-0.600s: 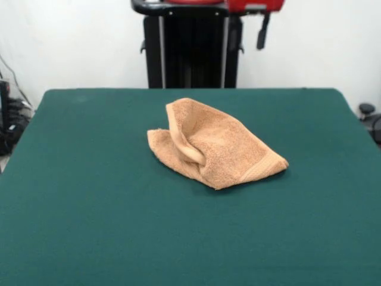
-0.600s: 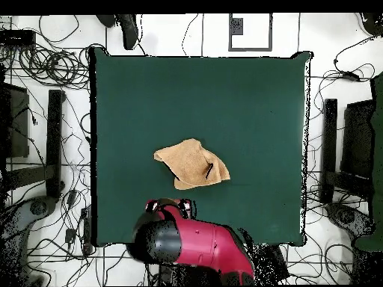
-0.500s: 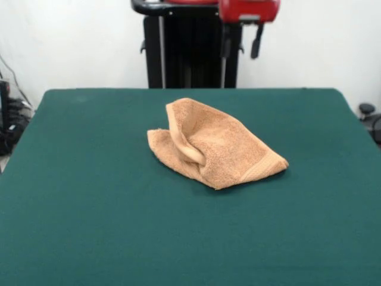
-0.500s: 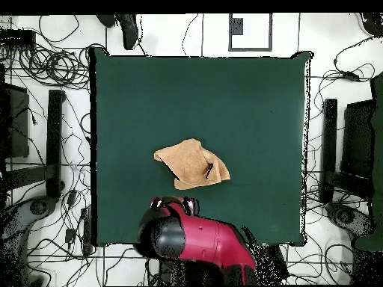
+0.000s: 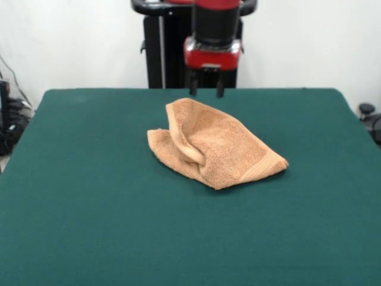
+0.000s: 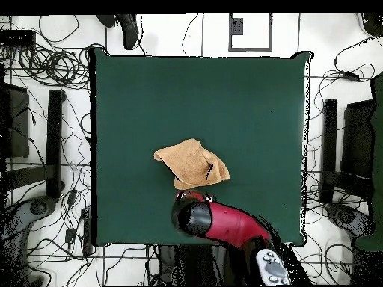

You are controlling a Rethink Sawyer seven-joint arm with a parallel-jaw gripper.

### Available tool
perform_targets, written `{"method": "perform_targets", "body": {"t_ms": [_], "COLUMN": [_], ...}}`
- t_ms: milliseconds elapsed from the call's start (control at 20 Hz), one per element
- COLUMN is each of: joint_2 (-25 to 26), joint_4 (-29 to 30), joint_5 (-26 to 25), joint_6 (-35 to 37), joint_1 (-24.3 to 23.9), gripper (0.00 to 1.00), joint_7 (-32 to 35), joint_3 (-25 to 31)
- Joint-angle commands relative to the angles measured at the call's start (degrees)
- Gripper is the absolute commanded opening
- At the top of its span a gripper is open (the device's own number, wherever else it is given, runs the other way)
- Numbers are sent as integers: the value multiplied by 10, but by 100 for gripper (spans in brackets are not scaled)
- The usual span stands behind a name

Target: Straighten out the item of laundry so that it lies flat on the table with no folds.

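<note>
Nearest me in the front view I see only bare green table, a wide stretch of it clear in front of the towel. The towel sits about mid-table, a little toward the far side. It is not flat: a thick rolled fold stands up along its left part, running from the far peak down toward the middle, and the cloth drapes away from that ridge to the right. A woven band runs along the hem at the near right corner, which comes to a point. The left corner lies low on the felt.

From overhead, the towel shows as a crumpled, roughly four-cornered patch with a dark crease on one side, well apart from every table edge.

Beyond the towel, the gripper hangs from the red and black arm, just past the towel's far peak and above the cloth, not touching it. Its two dark fingers point straight down with a clear gap between them, holding nothing.
</note>
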Motion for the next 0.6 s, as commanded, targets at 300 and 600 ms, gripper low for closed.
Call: {"method": "perform_targets", "body": {"t_ms": [300, 600], "joint_2": [87, 68], "joint_4": [-98, -80], "joint_5": [-58, -63], "joint_6": [4, 14], "joint_1": [-61, -55], "gripper": [100, 100], "joint_7": [9, 33], "joint_3": [102, 103]}}
